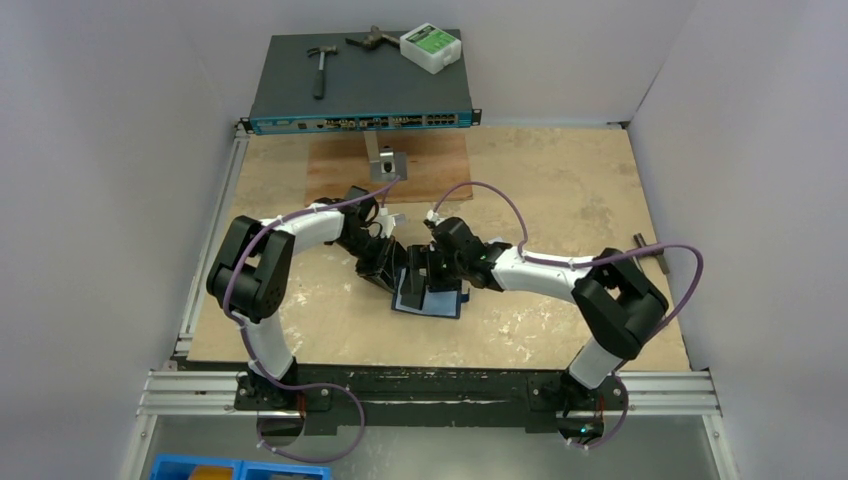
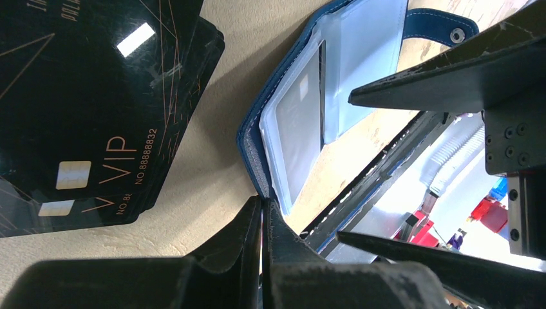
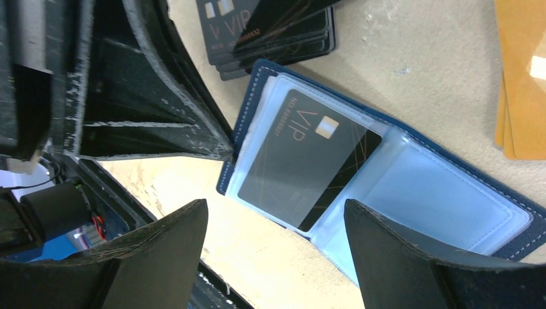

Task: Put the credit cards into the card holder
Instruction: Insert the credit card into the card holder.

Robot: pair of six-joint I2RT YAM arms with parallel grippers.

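A pale, scuffed table [image 1: 560, 190] sat between grey walls. Along its far edge lay a dark network switch [image 1: 360, 95] carrying a hammer [image 1: 320, 68], another hand tool [image 1: 372, 40] and a white box with a green label [image 1: 430, 47]. A small metal bracket [image 1: 383, 165] stood on a reddish-brown patch just in front of the switch. A small metal piece [image 1: 645, 247] lay at the right edge. All of these were well apart from the work.

The card holder [image 3: 412, 193] lay opened flat near the middle of the table, somewhat toward the near edge, with its clear pale-blue sleeves facing up. A black card [image 3: 309, 167] marked VIP lay at the sleeve of one half; whether it was fully seated could not be told. A stack of black cards [image 3: 270, 26] lay just beside that end of the holder. Orange-gold cards [image 3: 525, 77] lay near its long side, not touching it.

The left pincer [image 2: 261, 206] was closed, its tips meeting against the holder's navy edge; whether they pinched the cover could not be told. The right pincer [image 3: 275, 206] hung wide open above the holder, its fingers straddling the half with the black card and gripping nothing. Both pincers crowded close together over the holder. Bare table lay open to the right and toward the far edge.
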